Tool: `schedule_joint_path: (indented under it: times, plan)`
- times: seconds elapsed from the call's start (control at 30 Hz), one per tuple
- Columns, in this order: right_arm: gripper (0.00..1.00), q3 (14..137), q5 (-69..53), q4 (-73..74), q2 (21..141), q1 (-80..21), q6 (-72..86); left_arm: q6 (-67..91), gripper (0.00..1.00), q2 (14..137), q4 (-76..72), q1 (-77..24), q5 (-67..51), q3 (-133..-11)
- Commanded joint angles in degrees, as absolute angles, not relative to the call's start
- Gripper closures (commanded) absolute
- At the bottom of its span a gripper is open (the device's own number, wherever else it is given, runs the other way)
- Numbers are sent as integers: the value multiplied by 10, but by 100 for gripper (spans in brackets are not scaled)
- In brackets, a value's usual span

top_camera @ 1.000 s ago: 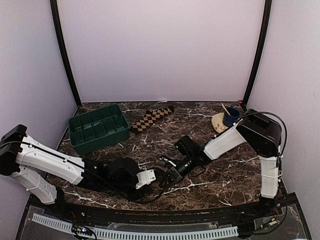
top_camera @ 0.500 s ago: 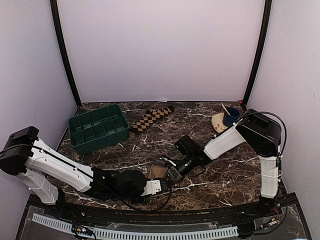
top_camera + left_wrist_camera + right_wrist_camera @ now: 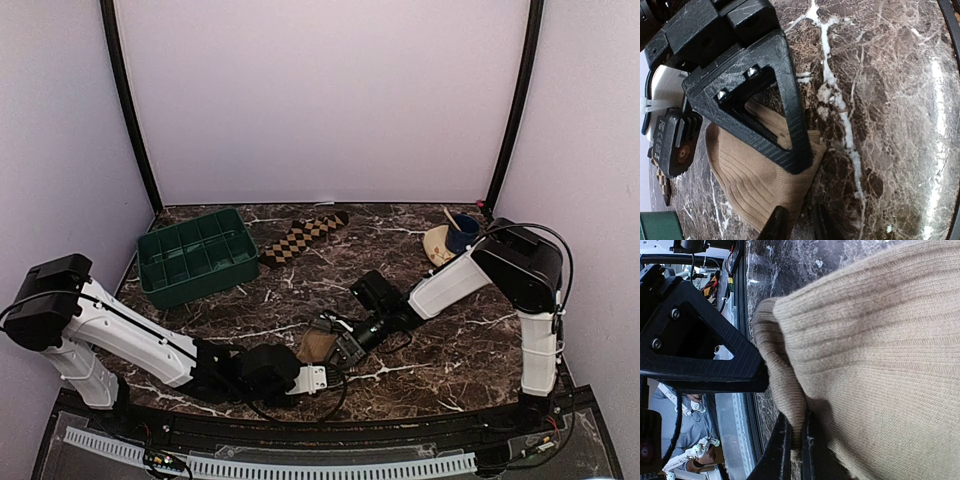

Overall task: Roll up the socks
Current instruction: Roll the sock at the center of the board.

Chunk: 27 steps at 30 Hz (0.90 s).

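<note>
The plain tan sock [image 3: 318,343] lies bunched on the marble table [image 3: 440,330] near the front centre. My right gripper [image 3: 343,347] is shut on a fold of it; in the right wrist view the fingers [image 3: 782,450] pinch the ribbed fabric [image 3: 875,340]. My left gripper [image 3: 318,378] sits just in front of the sock, jaws slightly apart and empty [image 3: 799,225], one fingertip at the sock's edge [image 3: 750,180]. The right gripper's triangular finger [image 3: 790,125] rests on the sock. The checkered sock [image 3: 303,237] lies flat at the back, beside the tray.
A green compartment tray [image 3: 195,255] stands at the back left. A tan bowl [image 3: 437,245] and a blue cup [image 3: 463,233] stand at the back right. The table's front edge [image 3: 300,412] is close in front of my left gripper.
My left gripper has pulled back from the tan sock toward the front edge and to the right, uncovering the sock. The right gripper has stayed shut on it.
</note>
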<state>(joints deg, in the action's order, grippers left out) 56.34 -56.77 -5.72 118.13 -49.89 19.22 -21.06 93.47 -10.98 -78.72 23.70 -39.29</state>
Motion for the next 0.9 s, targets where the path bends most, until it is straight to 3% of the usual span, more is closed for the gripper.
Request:
schedule_joint_path:
  times: [0.0, 0.87]
  plan:
    - [100, 533, -515, 11, 1222, -478, 190, -228, 78, 949, -122, -792, 255, -407]
    - [100, 507, -525, -10, 1224, -474, 197, -273, 70, 985, -158, -791, 269, -406]
